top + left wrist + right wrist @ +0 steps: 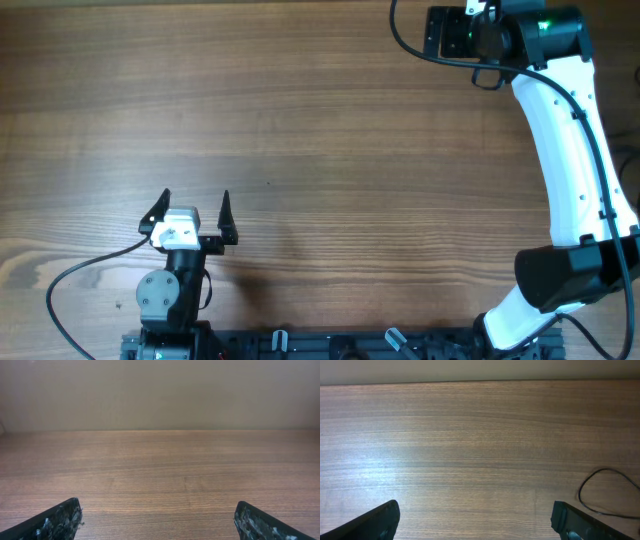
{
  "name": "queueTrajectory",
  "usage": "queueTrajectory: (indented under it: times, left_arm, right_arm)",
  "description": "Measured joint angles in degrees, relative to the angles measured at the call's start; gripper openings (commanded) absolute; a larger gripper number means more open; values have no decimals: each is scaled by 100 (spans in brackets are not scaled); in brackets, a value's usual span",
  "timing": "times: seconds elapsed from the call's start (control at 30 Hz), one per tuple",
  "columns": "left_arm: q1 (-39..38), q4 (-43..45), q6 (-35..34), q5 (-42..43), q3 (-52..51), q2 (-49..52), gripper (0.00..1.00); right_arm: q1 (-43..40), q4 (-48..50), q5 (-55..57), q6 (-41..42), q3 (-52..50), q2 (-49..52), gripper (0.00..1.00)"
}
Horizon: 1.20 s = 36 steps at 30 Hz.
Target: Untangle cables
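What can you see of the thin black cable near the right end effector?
The right wrist view shows the thin black cable: a slack, open loop lying flat on the wooden table, with both runs leaving the frame's right edge. No plug end shows. It lies just right of the open right end effector, without touching it; nothing grips it.

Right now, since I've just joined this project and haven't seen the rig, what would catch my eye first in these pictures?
The wide wooden table dominates, with the white right arm stretched to its far right corner. The left gripper sits open near the front left edge. The right wrist view shows a thin black cord, a loop at its right edge.
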Motion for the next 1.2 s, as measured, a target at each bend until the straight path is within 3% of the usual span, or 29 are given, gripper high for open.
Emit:
queueTrajectory:
  times: [0.77,1.0,1.2]
  left_arm:
    - [0,0,2,0,0,0,100]
    - [0,0,2,0,0,0,100]
    - [0,0,2,0,0,0,100]
  right_arm:
    - [0,151,116,2,-7,-17,100]
    - [0,1113,422,-199,-459,-796,100]
    - [0,2846,612,-605,-2227,-2577,100]
